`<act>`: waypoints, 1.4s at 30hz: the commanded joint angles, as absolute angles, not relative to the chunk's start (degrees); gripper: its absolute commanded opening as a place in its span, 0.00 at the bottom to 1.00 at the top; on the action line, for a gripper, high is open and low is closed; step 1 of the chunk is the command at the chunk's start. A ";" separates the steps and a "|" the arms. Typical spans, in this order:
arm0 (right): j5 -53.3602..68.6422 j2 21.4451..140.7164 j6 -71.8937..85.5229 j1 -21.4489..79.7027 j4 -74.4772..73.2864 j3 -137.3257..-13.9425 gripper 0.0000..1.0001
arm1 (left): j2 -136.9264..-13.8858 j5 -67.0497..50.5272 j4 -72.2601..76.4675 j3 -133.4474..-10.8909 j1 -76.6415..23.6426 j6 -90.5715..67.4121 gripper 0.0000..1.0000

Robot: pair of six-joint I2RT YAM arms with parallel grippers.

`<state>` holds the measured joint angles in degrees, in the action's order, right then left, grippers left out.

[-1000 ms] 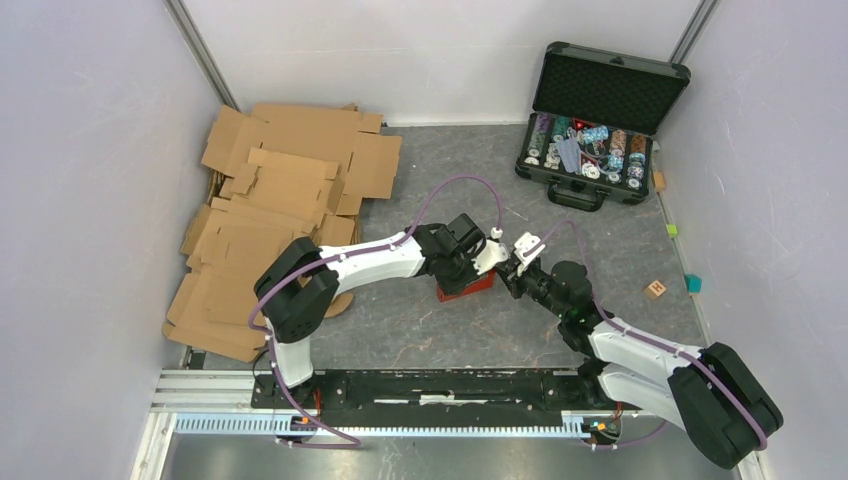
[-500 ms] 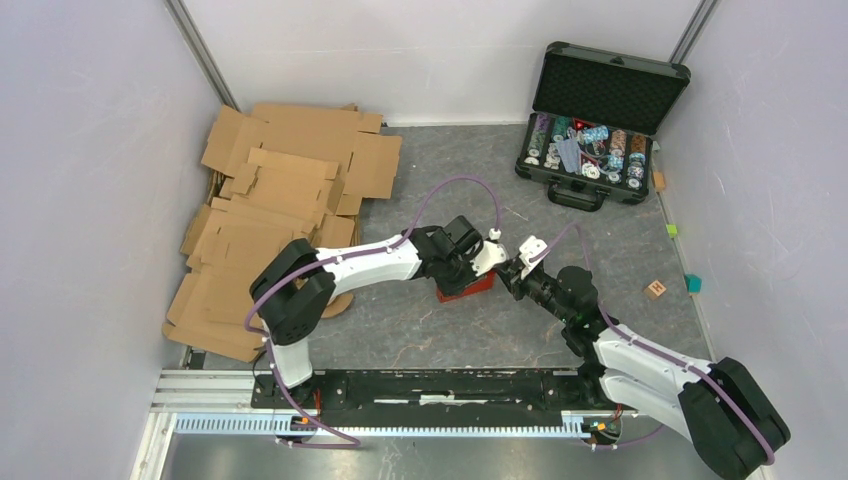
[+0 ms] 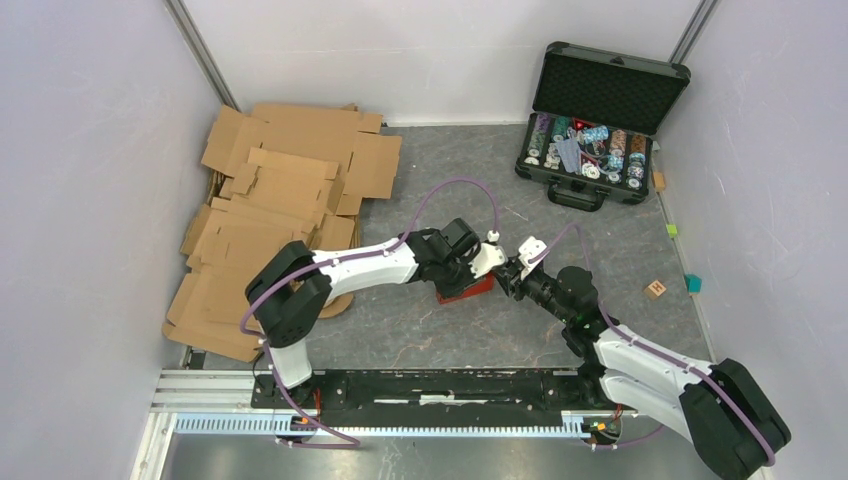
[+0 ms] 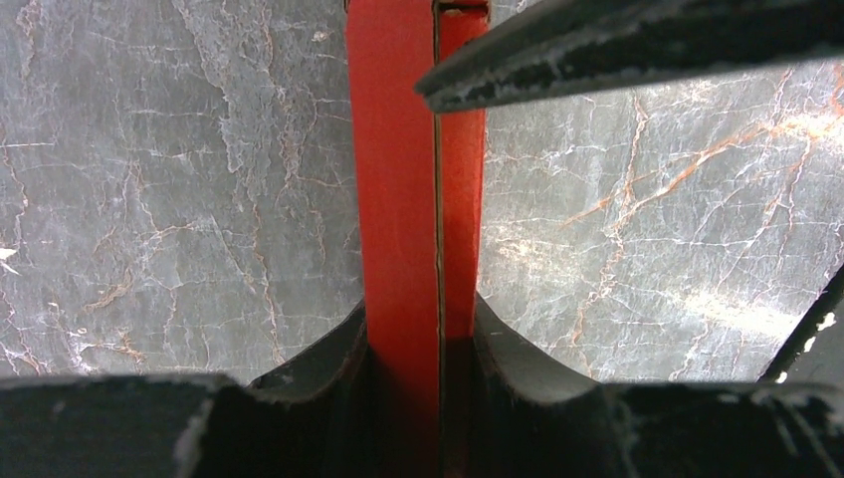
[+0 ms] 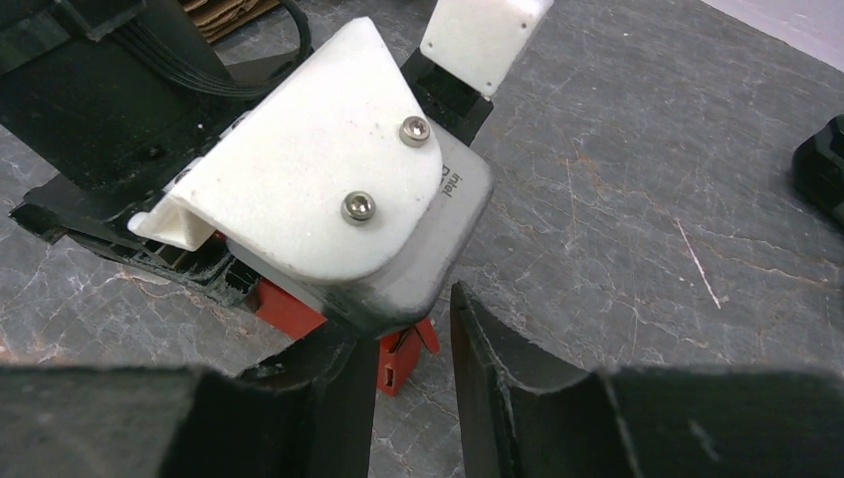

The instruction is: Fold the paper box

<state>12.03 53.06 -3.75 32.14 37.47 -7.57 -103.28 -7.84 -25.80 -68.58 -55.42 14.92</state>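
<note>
One red paper box [image 3: 466,291], one open black chip case [image 3: 600,130] and one heap of brown cardboard sheets [image 3: 280,200]

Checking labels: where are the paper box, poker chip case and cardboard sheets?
paper box [image 4: 398,179], left wrist view, on its red wall.
poker chip case [image 3: 610,95], top external view, on the foam-lined open lid.
cardboard sheets [image 3: 300,135], top external view, on a top sheet.
</note>
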 commanded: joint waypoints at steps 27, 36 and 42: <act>14.84 57.19 -2.37 32.25 38.53 -7.82 0.29 | -95.82 -13.97 -13.38 -59.39 -55.88 12.79 0.43; 16.08 56.83 -2.46 32.26 38.72 -7.76 0.21 | -92.93 -16.05 -7.40 -56.46 -55.41 10.96 0.44; 17.59 56.33 -2.63 32.26 38.60 -7.83 0.13 | -92.35 -16.35 -6.60 -56.25 -55.11 10.59 0.44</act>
